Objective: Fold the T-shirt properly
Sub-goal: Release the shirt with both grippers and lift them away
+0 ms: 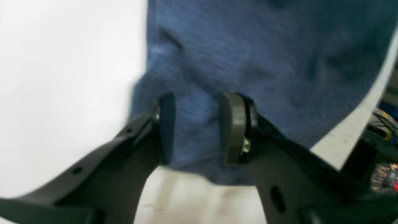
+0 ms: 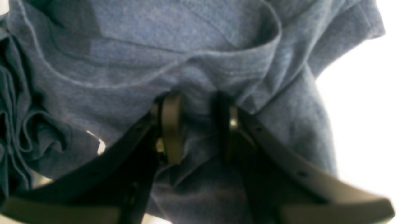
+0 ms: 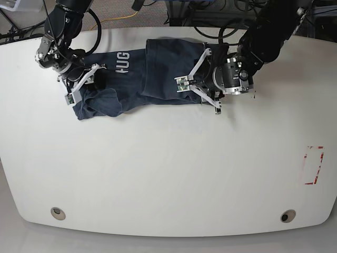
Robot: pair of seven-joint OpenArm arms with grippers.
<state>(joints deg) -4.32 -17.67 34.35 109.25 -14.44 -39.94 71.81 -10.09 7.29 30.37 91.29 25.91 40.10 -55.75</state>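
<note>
T-shirt [image 3: 142, 79] first: it's lying at the far side of the white table [image 3: 168, 168], stretched with its long axis running left-right across the base view. We can read "HUG" in white letters, turned sideways on the fabric. One end is folded over on itself into a darker flap on the base view's right, and the other end is bunched up and wrinkly.

Our left claw [image 1: 197, 129] comes in high from the base view's right, arm bent and reaching sideways over the folded part. Its pads sit partly apart with blue cloth between them, so it looks pinched on the fabric near the edge.

Our right claw [image 2: 199, 130] reaches down from the far left corner onto the bunched end. Same deal there: pads partly apart with a ridge of cloth squeezed between them, near a stitched hem.

A red-outlined rectangle [image 3: 314, 165] is marked on the table, well apart from everything.
</note>
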